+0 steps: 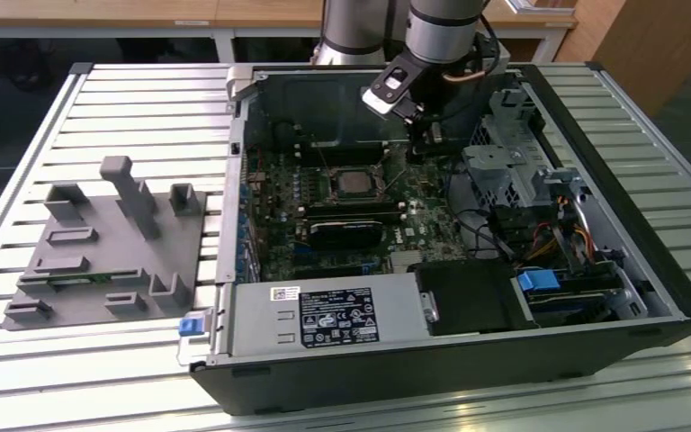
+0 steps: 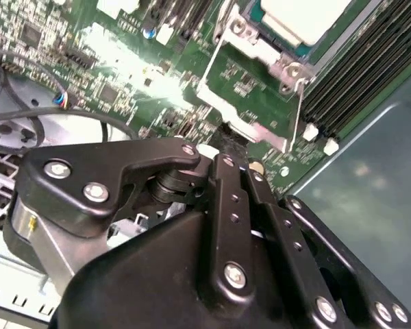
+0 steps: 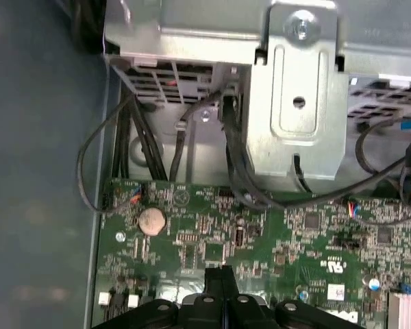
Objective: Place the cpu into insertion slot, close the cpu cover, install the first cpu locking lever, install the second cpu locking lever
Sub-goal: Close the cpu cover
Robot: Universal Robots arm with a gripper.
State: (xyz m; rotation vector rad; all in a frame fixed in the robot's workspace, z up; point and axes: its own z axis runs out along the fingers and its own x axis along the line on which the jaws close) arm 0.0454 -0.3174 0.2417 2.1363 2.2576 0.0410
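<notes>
Beyond the closed tool (image 2: 225, 149), the second wrist view shows the pale silvery square cpu (image 2: 298, 17); the first wrist view, green circuit board (image 3: 294, 226).

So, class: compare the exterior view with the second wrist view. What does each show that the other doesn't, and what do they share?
The exterior view's own: the grey plastic block on the slatted table, the labelled power box and the whole open case.
The second wrist view's own: the pincer's black links and screws up close, and screw heads on the metal frame around the chip.
Shared: the silvery chip seated on the green board, with the pincer near it.
</notes>
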